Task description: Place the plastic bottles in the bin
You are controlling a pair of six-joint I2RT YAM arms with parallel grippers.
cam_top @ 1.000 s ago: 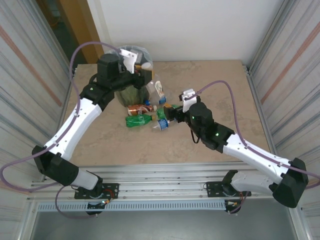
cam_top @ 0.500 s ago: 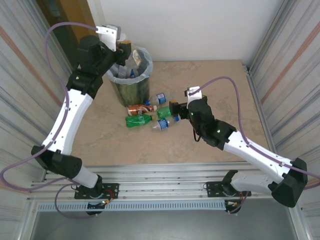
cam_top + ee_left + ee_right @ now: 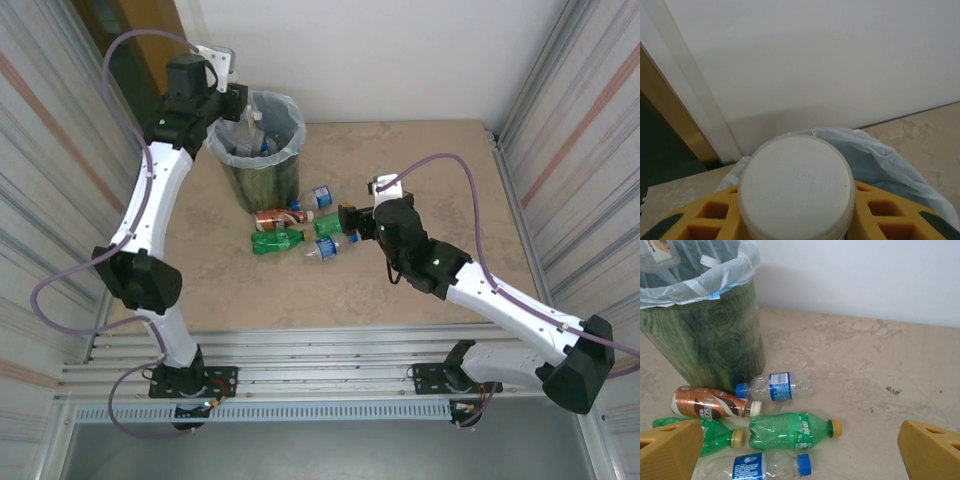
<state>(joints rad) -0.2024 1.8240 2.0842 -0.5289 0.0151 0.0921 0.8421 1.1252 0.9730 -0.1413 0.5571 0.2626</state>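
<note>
The bin [image 3: 262, 182], dark green with a pale bag liner [image 3: 875, 160], stands at the back left with several bottles inside. My left gripper [image 3: 226, 100] hovers at its far-left rim, shut on a bottle whose round white end [image 3: 796, 185] sits between the yellow fingers [image 3: 885, 212]. On the table in front of the bin lie several plastic bottles: a clear blue-labelled one [image 3: 777, 386], a brown one [image 3: 710, 402], a green one [image 3: 790, 431], a second green one [image 3: 715, 436] and a clear blue-capped one [image 3: 765, 465]. My right gripper [image 3: 346, 222] is open just right of them, well above the table.
Corrugated metal walls close in the table on the left and right, and a white wall stands behind the bin. Bare marble tabletop [image 3: 430, 160] stretches to the right of the bottles and in front of them.
My left arm has swung back to the left, from in front of the bin to its far-left rim, still holding the bottle. The right gripper barely moved.
</note>
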